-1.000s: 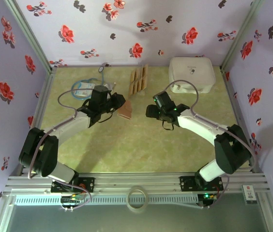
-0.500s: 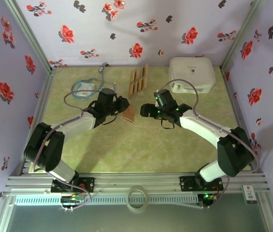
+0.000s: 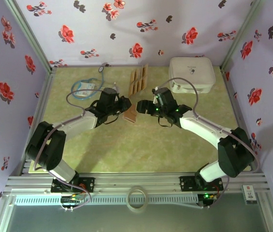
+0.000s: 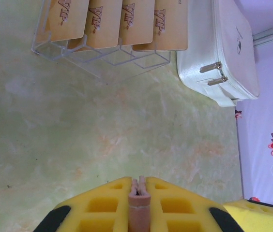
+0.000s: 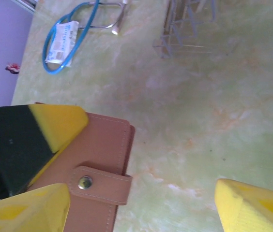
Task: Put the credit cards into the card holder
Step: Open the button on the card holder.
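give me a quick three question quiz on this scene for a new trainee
1. True or false: the left gripper is shut on the card holder.
2. Fill in the blank: the right gripper is beside the card holder, and its jaws stand ____.
3. Where are the credit cards? A) standing in the clear rack B) inside the card holder C) in the right gripper

Key: 1 true; 2 open; 3 A
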`<state>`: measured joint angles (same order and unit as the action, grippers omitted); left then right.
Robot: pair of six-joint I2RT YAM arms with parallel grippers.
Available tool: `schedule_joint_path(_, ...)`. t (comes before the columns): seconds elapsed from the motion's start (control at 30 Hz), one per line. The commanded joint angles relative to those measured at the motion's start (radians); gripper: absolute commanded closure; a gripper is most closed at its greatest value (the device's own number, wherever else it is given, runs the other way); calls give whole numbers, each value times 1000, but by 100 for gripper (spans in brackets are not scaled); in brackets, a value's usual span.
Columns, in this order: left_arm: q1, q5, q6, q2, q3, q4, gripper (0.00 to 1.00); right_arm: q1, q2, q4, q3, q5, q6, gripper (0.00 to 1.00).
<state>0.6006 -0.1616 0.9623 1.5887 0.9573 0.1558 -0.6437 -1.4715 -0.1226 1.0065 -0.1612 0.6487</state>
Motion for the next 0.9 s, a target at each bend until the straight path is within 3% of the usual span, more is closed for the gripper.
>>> schedule_joint_path(0.0,8,-19,14,-1,24,16,100,-30,19,52,-17,8,17,21)
schedule_joint_path(0.87,11,-16,138,-93,-66,128,100,-88,-97,134,-7,63,42,24)
